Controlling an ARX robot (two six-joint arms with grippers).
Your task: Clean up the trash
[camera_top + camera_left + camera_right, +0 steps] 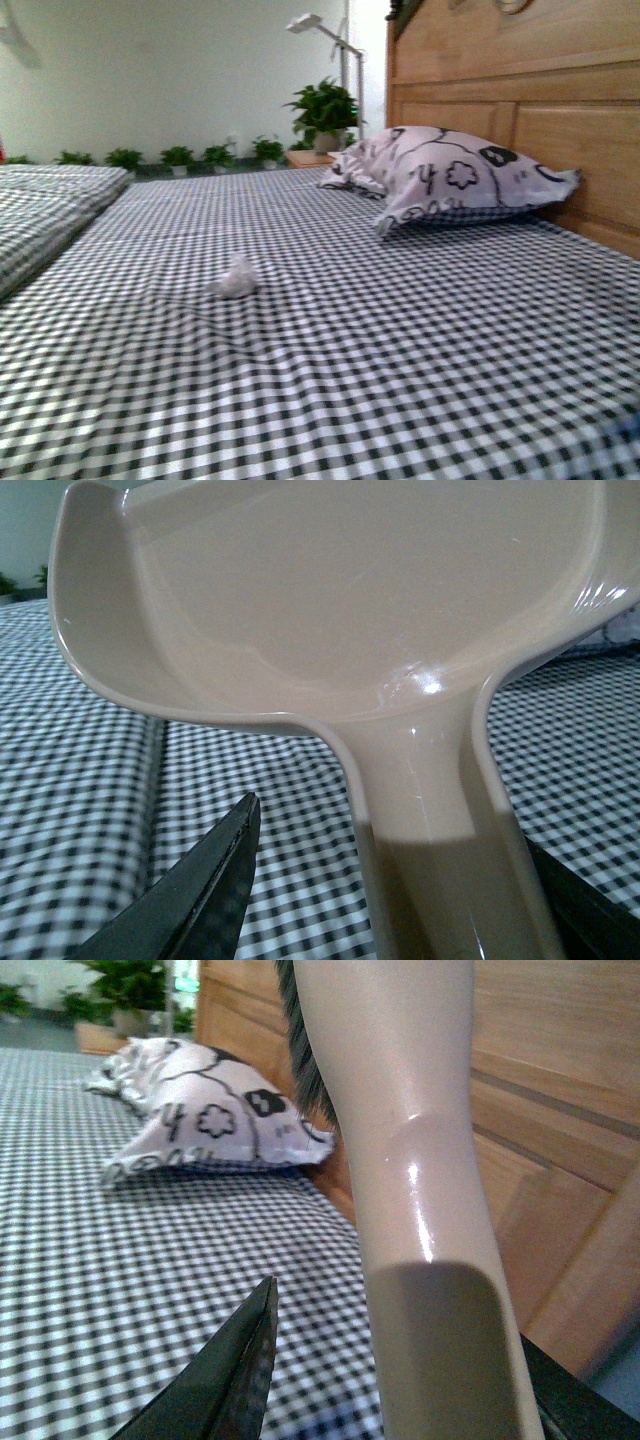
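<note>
**Dustpan [330,610] and brush [400,1110] up, nothing swept yet**

My left claw [400,865] pinches the dustpan handle, jaws drawn narrow around it; my right claw [405,1345] pinches the brush handle likewise. Trash [235,280], a white wad, lies untouched on the checked bedsheet [400,380], out ahead of both claws. Whole sweep left to do.

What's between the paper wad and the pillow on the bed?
Only bare checkered sheet. In the front view nothing sits on the stretch from the paper wad to the pillow.
</note>
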